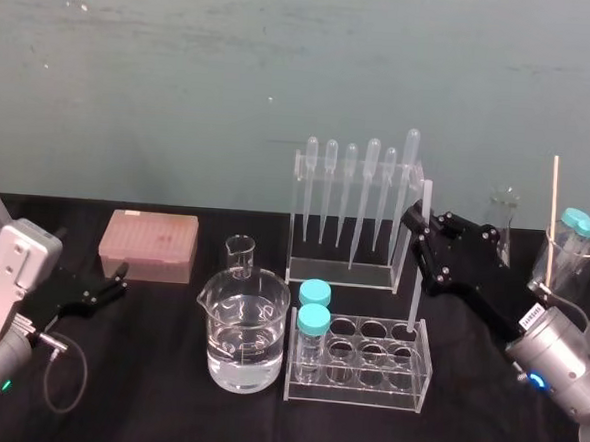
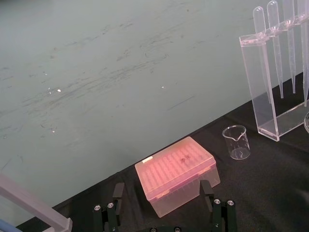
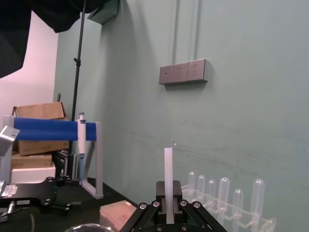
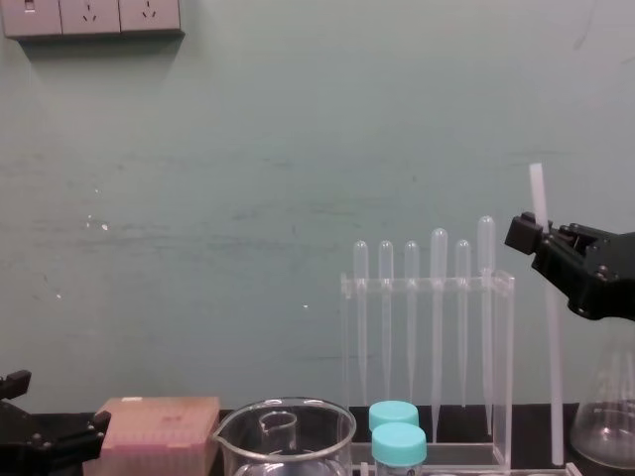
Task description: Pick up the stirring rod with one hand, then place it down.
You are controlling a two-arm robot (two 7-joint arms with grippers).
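The stirring rod (image 1: pixel 418 259) is a thin translucent-white stick held upright, just right of the pipette rack (image 1: pixel 355 215). My right gripper (image 1: pixel 421 225) is shut on its upper part, with a short length sticking out above the fingers. In the chest view the stirring rod (image 4: pixel 548 337) hangs straight down from the right gripper (image 4: pixel 533 236). Its lower end is at the back right hole of the test tube rack (image 1: pixel 360 385); I cannot tell whether it touches. The right wrist view shows the rod (image 3: pixel 168 169) clamped between the fingertips (image 3: pixel 168 195). My left gripper (image 1: pixel 114 288) is parked open at the far left.
A beaker of water (image 1: pixel 242 343) stands left of the tube rack, with a small beaker (image 1: pixel 240 253) behind it. A pink tip box (image 1: pixel 148 244) sits in front of the left gripper (image 2: pixel 161 189). Two blue-capped tubes (image 1: pixel 313 322) stand in the rack. A flask (image 1: pixel 503 219) and a beaker of tubes (image 1: pixel 574 253) are at the back right.
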